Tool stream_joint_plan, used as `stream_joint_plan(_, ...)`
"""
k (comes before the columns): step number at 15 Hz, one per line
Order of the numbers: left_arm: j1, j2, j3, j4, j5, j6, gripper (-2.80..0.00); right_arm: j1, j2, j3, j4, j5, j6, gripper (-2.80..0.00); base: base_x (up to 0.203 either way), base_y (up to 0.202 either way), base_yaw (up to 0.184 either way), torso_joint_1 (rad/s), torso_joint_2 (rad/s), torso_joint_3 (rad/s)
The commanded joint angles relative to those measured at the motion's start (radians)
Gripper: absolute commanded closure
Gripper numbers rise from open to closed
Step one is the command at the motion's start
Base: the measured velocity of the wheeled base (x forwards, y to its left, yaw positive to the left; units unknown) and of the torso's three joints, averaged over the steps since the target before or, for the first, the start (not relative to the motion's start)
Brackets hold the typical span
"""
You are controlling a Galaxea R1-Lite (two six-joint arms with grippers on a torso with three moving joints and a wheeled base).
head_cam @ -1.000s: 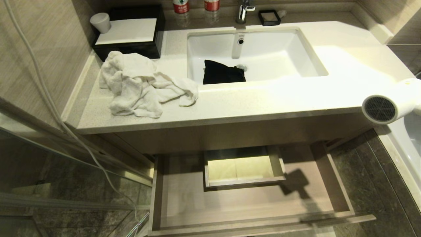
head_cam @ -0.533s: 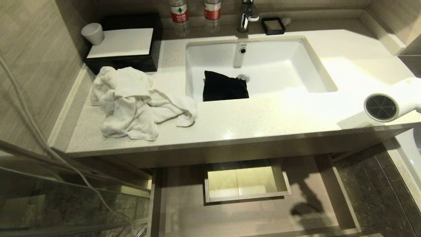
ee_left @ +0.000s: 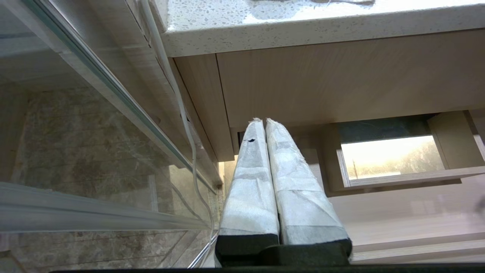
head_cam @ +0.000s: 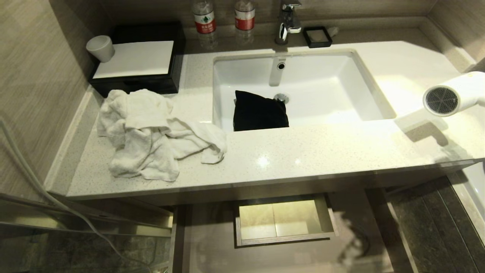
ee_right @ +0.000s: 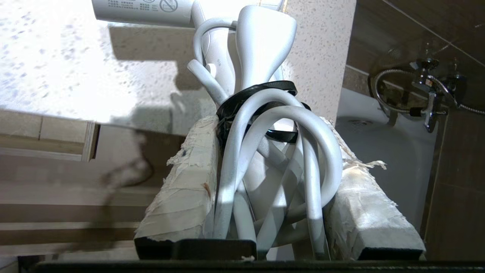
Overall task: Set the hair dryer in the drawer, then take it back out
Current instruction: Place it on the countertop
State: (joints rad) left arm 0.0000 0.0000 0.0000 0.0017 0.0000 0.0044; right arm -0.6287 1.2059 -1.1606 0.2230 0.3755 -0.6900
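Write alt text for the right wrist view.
The right pincer grips a white hair dryer by its handle and bundled cord, held over the edge of a speckled counter. An open wooden drawer lies below on one side, a bathtub on the other.

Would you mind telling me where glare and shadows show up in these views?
Head view: glare on the counter and the sink floor; the hair dryer casts a shadow on the counter. Left wrist view: the drawer cut-out glows bright. Right wrist view: counter washed out, with the dryer's shadow on it.

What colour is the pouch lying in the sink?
Black. The pouch shows best in the head view.
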Motion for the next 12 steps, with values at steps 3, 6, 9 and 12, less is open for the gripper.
stream_joint_plan(3, 0.0, 0.0, 0.002, 0.0, 0.0, 0.0, 0.0, -0.018, 0.335, -0.277, 0.094, 0.013, -0.002, 0.0, 0.0, 0.0, 0.0, 0.0, 0.0, 0.0)
stream_joint_plan(6, 0.0, 0.0, 0.001, 0.0, 0.0, 0.0, 0.0, -0.024, 0.469, -0.383, 0.12, 0.082, -0.003, 0.0, 0.0, 0.0, 0.0, 0.0, 0.0, 0.0)
stream_joint_plan(9, 0.0, 0.0, 0.002, 0.0, 0.0, 0.0, 0.0, -0.023, 0.555, -0.446, 0.13, 0.16, -0.002, 0.0, 0.0, 0.0, 0.0, 0.0, 0.0, 0.0)
stream_joint_plan(12, 0.0, 0.0, 0.0, 0.0, 0.0, 0.0, 0.0, -0.022, 0.589, -0.455, 0.139, 0.252, -0.033, 0.0, 0.0, 0.0, 0.0, 0.0, 0.0, 0.0)
